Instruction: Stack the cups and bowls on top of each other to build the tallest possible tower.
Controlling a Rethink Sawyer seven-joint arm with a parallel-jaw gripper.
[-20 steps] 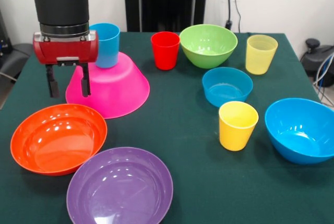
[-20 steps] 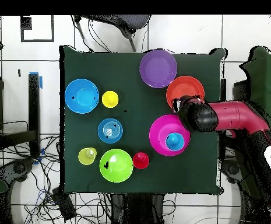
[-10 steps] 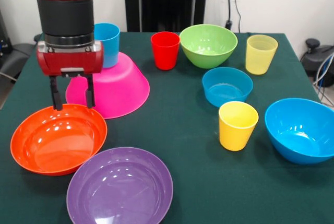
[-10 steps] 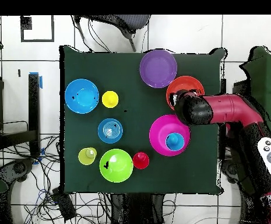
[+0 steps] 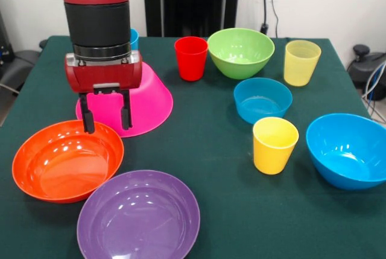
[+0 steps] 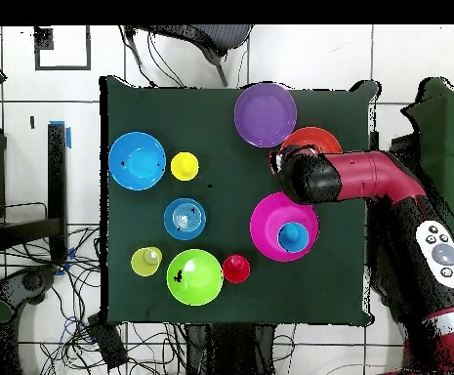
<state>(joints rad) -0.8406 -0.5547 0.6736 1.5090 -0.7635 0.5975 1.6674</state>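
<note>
I hold the gripper (image 5: 107,116) spread at left over the orange bowl (image 5: 66,159) rim, ready to pinch it.

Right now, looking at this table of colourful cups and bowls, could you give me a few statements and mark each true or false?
1. The pink bowl is upside down. True.
2. The end effector is carrying the red cup. False: it is open and empty, and the red cup stands on the table beside the green bowl.
3. The purple bowl is stacked inside the orange bowl. False: they sit side by side.
4. A blue cup stands on the pink bowl. True.
5. The end effector hangs over the orange bowl's rim. True.
</note>
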